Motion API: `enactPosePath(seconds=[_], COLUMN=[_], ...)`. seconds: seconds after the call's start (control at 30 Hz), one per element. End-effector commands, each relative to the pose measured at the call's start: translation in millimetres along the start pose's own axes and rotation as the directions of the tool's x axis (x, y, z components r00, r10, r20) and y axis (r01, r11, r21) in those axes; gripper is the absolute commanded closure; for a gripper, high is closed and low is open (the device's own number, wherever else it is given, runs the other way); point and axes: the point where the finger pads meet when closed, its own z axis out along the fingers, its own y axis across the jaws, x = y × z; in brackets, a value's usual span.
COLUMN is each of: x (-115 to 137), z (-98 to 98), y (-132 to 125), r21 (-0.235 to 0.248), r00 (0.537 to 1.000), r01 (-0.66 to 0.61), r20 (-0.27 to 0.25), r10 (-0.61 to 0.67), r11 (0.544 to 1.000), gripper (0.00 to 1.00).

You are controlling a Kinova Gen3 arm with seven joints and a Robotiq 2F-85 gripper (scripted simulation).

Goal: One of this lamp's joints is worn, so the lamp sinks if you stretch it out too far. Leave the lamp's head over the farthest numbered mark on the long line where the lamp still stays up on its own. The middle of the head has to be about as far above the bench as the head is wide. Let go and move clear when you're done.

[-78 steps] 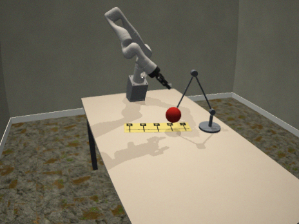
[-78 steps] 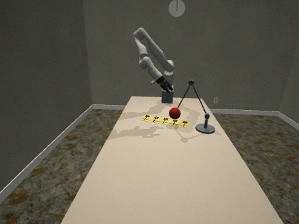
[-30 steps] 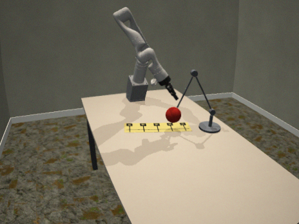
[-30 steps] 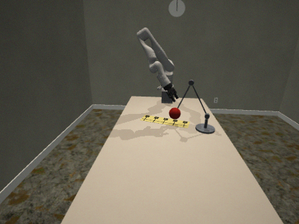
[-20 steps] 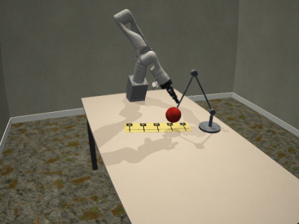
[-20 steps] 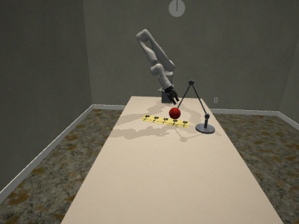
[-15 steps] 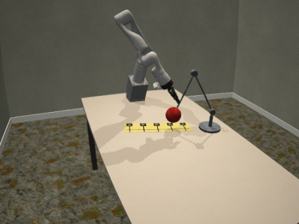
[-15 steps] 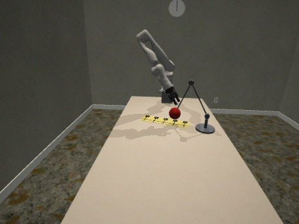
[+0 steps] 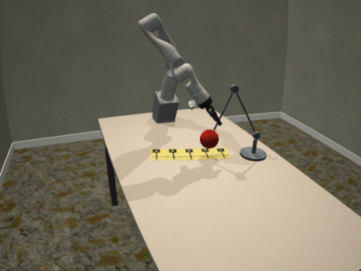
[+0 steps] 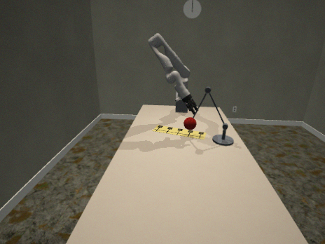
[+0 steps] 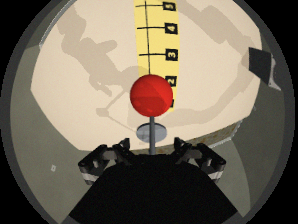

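Note:
The lamp has a round red head [image 9: 209, 139] [image 10: 190, 123] [image 11: 152, 96] on thin dark rods, an elbow joint [image 9: 234, 88] [image 10: 207, 90] held high and a round grey base [image 9: 253, 154] [image 10: 223, 140]. The head hangs above the yellow marked strip [image 9: 163, 156] [image 10: 161, 130] [image 11: 148, 30], near the second mark from the lamp's base. My gripper [image 9: 216, 120] [image 10: 193, 109] [image 11: 151, 143] is open. Its fingers stand on either side of the thin rod just above the head, apart from it.
The arm's grey pedestal [image 9: 165, 107] stands at the table's far end, behind the strip. The strip carries several numbered marks running away from the lamp's base. The table's edges lie left and right of the strip.

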Motion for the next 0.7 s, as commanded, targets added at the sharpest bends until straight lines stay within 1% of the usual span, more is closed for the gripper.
enactPosePath(seconds=[0.0,0.67], x=[-1.6,0.2], z=[0.9,-0.6], y=[0.6,-0.4], r21=[-0.002,0.001], r00=[1.000,1.000], r01=[0.003,0.000], r20=[0.002,-0.001], r10=[-0.003,0.000], r11=[1.000,1.000], gripper=[1.00,1.00])
